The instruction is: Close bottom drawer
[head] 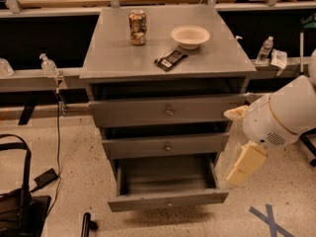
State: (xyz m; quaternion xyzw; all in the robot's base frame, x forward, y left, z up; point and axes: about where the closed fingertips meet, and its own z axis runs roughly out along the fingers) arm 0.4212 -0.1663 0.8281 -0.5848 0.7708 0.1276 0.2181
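I read the grey cabinet (113, 53) as matt metal, its flat top giving a dull sheen. The slim grey bottom drawer (168, 200), low in the frame, has the same matt front and a darker box. The printed drink can (138, 27) at upper centre looks like glossy metal; the round cream bowl (190, 36) beside it is matt. My cream-coloured gripper (242, 169), at lower right beside the drawers, looks like smooth matt plastic below a smooth white arm shell (286, 112). The speckled floor (74, 181) looks like polished stone.
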